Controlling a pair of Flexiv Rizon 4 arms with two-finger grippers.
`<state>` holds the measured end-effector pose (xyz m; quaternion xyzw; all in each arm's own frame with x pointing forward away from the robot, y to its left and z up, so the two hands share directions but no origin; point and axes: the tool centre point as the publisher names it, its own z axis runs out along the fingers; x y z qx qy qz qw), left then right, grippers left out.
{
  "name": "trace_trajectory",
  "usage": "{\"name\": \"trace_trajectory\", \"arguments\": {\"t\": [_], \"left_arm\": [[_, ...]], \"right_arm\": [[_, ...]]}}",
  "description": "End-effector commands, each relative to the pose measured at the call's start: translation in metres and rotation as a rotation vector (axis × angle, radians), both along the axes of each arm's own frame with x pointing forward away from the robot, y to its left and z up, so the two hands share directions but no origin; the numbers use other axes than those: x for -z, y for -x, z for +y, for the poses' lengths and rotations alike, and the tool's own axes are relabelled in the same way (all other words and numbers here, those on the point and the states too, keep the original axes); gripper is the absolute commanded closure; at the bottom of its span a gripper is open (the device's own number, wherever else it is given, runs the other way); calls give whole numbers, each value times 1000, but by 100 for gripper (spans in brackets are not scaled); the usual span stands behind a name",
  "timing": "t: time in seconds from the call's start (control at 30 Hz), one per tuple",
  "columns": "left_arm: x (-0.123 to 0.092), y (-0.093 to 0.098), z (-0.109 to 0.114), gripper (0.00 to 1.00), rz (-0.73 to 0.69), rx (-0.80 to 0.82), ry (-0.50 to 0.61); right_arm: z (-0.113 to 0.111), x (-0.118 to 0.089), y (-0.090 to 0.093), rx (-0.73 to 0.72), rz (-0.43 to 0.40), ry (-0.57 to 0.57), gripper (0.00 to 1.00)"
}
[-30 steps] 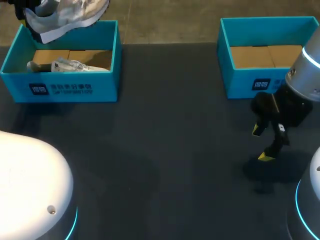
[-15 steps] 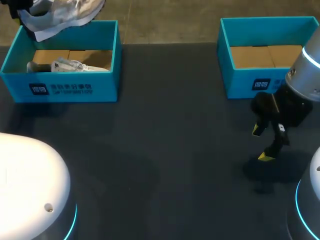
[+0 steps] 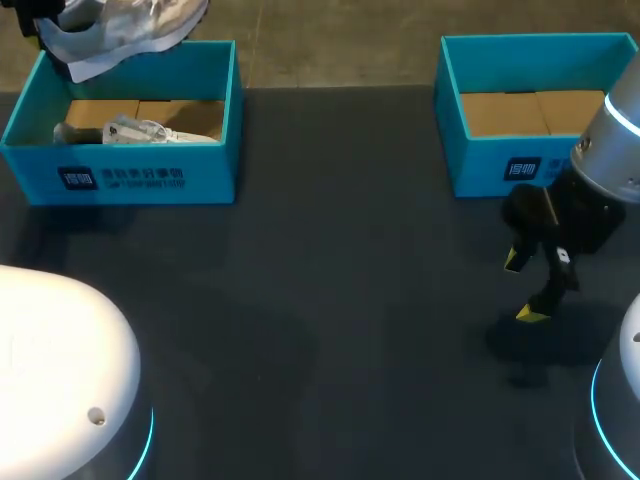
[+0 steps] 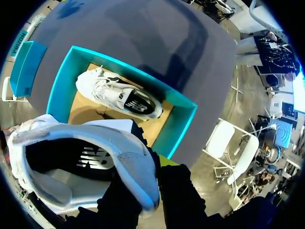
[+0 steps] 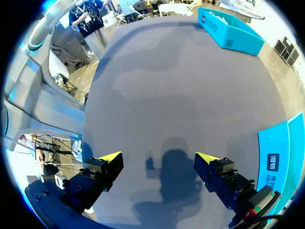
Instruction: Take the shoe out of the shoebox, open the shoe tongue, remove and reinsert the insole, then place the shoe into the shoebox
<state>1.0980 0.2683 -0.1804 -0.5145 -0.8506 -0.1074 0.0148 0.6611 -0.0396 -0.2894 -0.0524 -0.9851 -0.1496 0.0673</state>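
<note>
A white shoe (image 3: pixel 125 28) hangs above the back left corner of the left teal shoebox (image 3: pixel 150 178), and my left gripper (image 3: pixel 35 15) is shut on its rim. In the left wrist view the shoe (image 4: pixel 71 162) fills the space at the gripper (image 4: pixel 151 185), whose fingers pinch the collar edge. A second white shoe (image 4: pixel 121 94) lies below it inside the box (image 4: pixel 178 133); it is also visible in the head view (image 3: pixel 140 130). My right gripper (image 3: pixel 530 287) stands open over bare table in front of the right shoebox (image 3: pixel 520 165); nothing is between its fingers (image 5: pixel 159 157).
The right shoebox (image 5: pixel 281 160) holds only its brown cardboard floor. The dark table (image 3: pixel 330 300) stretches between the two boxes. White arm bases (image 3: pixel 60 380) fill the near corners.
The left gripper has shifted the shoe a little to the left over the box. The right arm has not moved.
</note>
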Motion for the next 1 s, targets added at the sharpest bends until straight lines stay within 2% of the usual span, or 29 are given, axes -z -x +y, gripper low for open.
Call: {"name": "trace_trajectory", "arguments": {"t": [0.03,0.4,0.8,1.0], "left_arm": [[-1,0,0,100,-1,0,1],[-1,0,0,100,-1,0,1],[0,-28,20,100,-55,93,-7],[9,-32,24,100,-50,214,-48]], "right_arm": [[0,1,0,0,0,2,0],[0,1,0,0,0,2,0],[0,1,0,0,0,2,0],[0,1,0,0,0,2,0]]}}
